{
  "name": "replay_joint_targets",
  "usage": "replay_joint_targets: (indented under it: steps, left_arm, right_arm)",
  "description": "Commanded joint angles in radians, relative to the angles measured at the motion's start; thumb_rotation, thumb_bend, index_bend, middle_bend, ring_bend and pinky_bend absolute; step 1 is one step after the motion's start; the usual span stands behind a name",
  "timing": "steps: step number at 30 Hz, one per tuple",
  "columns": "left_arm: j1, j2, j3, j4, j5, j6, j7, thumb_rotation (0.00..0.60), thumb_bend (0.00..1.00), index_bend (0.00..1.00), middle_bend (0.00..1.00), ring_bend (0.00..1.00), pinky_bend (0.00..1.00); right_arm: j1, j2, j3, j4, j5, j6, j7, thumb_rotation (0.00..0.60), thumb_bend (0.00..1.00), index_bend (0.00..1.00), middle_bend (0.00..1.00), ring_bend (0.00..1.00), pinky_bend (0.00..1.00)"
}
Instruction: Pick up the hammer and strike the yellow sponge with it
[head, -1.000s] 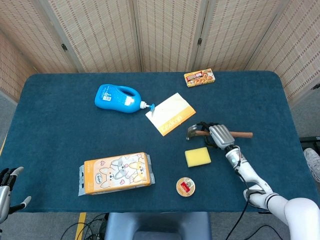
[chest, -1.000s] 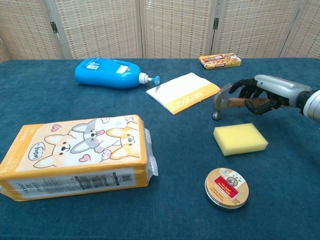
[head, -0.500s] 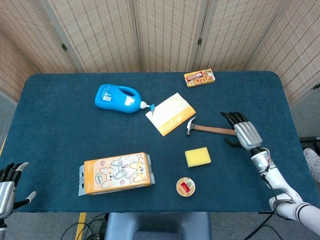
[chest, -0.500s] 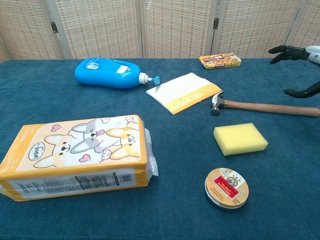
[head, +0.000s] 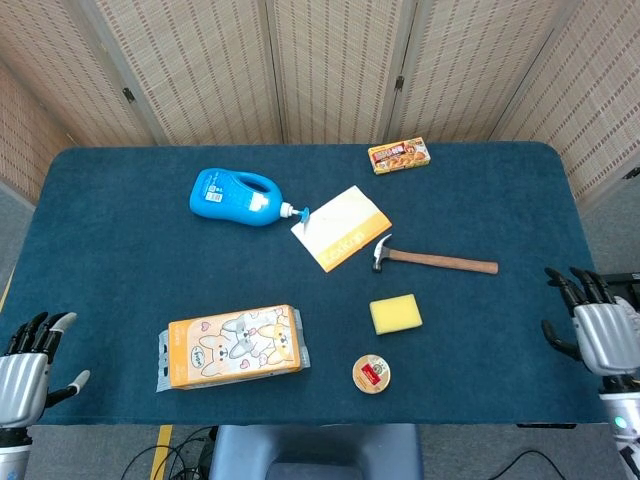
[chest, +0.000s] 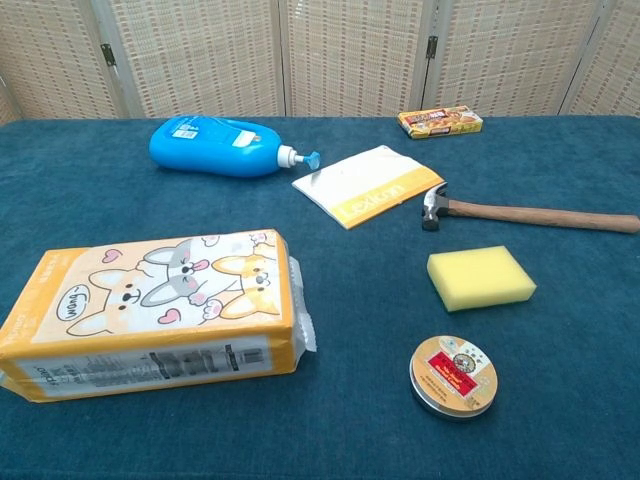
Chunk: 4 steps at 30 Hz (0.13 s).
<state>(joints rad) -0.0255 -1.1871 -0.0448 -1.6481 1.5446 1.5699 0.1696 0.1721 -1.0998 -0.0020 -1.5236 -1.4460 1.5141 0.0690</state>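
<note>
The hammer (head: 432, 259) (chest: 530, 212) lies flat on the blue table, metal head to the left, wooden handle running right. Just in front of its head lies the yellow sponge (head: 395, 313) (chest: 481, 277). My right hand (head: 604, 334) is off the table's right edge with its fingers spread, holding nothing, far from the hammer. Beyond the near left corner, my left hand (head: 24, 370) is also empty with fingers apart. Neither hand shows in the chest view.
A blue detergent bottle (head: 238, 197) lies at the back left, a yellow-and-white booklet (head: 341, 228) next to the hammer head. A small orange box (head: 399, 155) sits at the back. A tissue pack with cartoon dogs (head: 233, 346) and a round tin (head: 371, 374) lie near the front.
My right hand let go of the hammer, which now lies flat, and drew back off the table's right edge. My left hand rose slightly at the lower left.
</note>
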Motion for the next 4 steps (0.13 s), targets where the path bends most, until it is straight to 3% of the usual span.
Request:
replay_joint_targets:
  steps: [1, 4]
  left_arm:
    - [-0.006, -0.001, -0.001, -0.007, -0.001, -0.007, 0.011, 0.6, 0.21, 0.18, 0.2, 0.12, 0.18]
    - [-0.013, 0.001, -0.003, -0.014, -0.01, -0.022, 0.02, 0.6, 0.21, 0.18, 0.2, 0.12, 0.18]
  right_arm:
    - [-0.034, 0.013, -0.004, -0.005, -0.002, 0.03, 0.009, 0.6, 0.3, 0.14, 0.28, 0.12, 0.13]
    - [-0.039, 0.001, 0.007, 0.015, 0.003, 0.025, 0.028, 0.6, 0.3, 0.14, 0.29, 0.12, 0.13]
